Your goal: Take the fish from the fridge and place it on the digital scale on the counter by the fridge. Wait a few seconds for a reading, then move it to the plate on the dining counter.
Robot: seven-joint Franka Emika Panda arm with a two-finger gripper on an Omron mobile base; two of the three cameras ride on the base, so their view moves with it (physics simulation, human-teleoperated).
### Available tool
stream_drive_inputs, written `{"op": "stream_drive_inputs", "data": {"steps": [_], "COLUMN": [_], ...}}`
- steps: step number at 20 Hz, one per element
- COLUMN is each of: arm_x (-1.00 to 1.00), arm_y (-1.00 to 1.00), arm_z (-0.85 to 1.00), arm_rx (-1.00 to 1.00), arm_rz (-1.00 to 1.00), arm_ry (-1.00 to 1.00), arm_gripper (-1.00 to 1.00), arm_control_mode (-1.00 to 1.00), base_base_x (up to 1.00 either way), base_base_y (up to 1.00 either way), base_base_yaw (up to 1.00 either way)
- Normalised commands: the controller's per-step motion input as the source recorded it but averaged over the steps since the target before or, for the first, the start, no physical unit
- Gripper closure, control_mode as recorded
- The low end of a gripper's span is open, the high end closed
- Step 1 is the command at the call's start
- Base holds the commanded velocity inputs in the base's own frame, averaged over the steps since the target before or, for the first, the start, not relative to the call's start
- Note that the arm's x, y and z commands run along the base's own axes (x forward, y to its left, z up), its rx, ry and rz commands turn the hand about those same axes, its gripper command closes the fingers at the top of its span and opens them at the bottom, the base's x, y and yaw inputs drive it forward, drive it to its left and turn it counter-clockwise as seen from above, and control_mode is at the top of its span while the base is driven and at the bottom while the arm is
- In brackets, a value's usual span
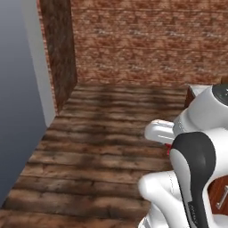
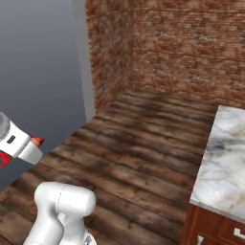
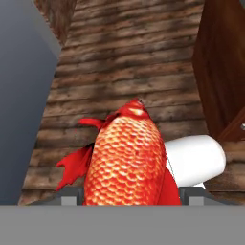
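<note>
While the gripper [image 3: 129,198] is clamped on the fish [image 3: 127,153], the dining counter [image 2: 225,158] sits nearby; plating looks left.

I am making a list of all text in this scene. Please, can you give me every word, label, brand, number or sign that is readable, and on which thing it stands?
There is no readable text in these pictures.
fish, held in the end effector: scales, no writing.
dining counter: marble veins, no label.
brick wall and wooden floor: no signs.
</note>
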Motion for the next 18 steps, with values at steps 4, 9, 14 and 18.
{"op": "stream_drive_inputs", "data": {"steps": [4, 9, 14, 18], "arm_x": [0.00, 0.00, 0.00, 0.00], "arm_y": [0.00, 0.00, 0.00, 0.00], "arm_z": [0.00, 0.00, 0.00, 0.00], "arm_rx": [0.00, 0.00, 0.00, 0.00], "arm_rz": [0.00, 0.00, 0.00, 0.00], "arm_ry": [0.00, 0.00, 0.00, 0.00], "arm_gripper": [1.00, 1.00, 1.00, 1.00], "arm_control_mode": [1.00, 1.00, 1.00, 1.00], "base_base_x": [0.93, 0.81, 0.82, 0.91], "base_base_y": [0.63, 0.82, 0.83, 0.73], "base_base_yaw": [-0.50, -0.54, -0.58, -0.57]}}
